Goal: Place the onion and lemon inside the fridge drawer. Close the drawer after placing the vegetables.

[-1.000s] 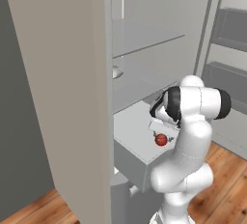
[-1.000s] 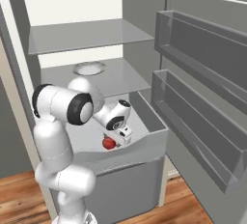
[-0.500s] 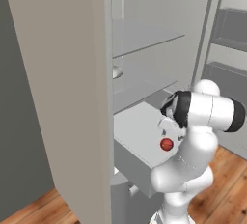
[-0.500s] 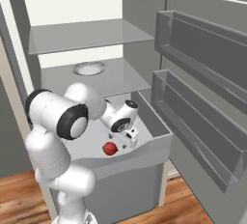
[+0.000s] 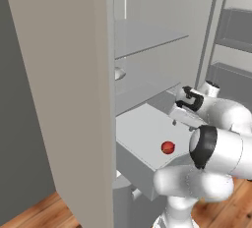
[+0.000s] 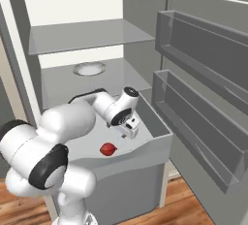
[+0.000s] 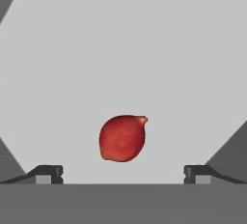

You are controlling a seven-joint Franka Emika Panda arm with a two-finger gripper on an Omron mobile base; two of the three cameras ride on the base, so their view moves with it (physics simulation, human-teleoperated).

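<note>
- Red and glossy, the onion (image 7: 122,138) lies on the pale floor of the fridge drawer (image 6: 162,144), near its front edge and towards the middle, touching nothing else.
- We see the gripper (image 7: 123,172) above the onion with its two dark fingertips (image 7: 46,172) spread wide and nothing between them, so it is open and carries nothing.
- From the right base view, the gripper (image 6: 130,131) hangs over the drawer, between the onion (image 6: 108,148) and the back wall, apart from the onion.
- The drawer (image 5: 129,157) stands pulled out from the grey fridge (image 5: 64,94), with the onion (image 5: 168,147) near its front corner.
- We judge the onion step done; the lemon and the closing of the drawer are left.
- We cannot spot the lemon from here.
- Next, we judge, the arm (image 5: 219,146) must lift clear of the drawer walls and go for the lemon, leaving the drawer out until both are in.
</note>
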